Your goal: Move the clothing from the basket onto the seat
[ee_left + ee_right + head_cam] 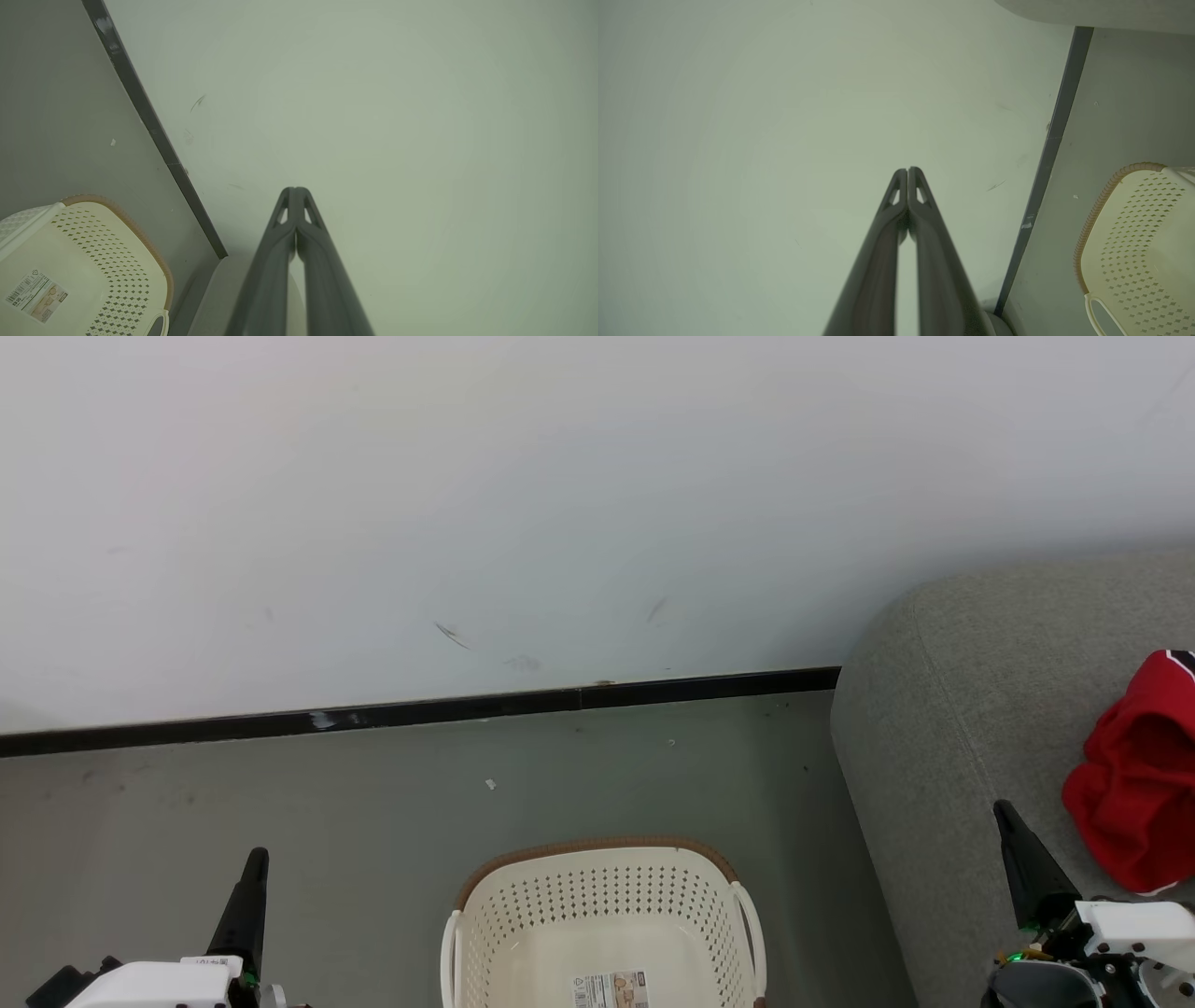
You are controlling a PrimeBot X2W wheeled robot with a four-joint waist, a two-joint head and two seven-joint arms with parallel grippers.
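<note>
The cream-white basket (607,924) with a brown rim stands on the floor at the bottom centre, holding nothing but a paper label (611,988) on its bottom. Red clothing (1134,793) lies bunched on the grey seat (952,709) at the right edge. My left gripper (256,861) is shut at the lower left, left of the basket, holding nothing. My right gripper (1006,814) is shut over the seat, just left of the clothing. In the wrist views both grippers (295,190) (908,170) point at the wall with fingertips together, and the basket (93,261) (1139,242) sits to one side.
A pale wall (560,504) with a black baseboard (420,711) runs behind the basket. Grey floor (327,803) lies between the wall and the basket. The seat's rounded arm stands close to the basket's right side.
</note>
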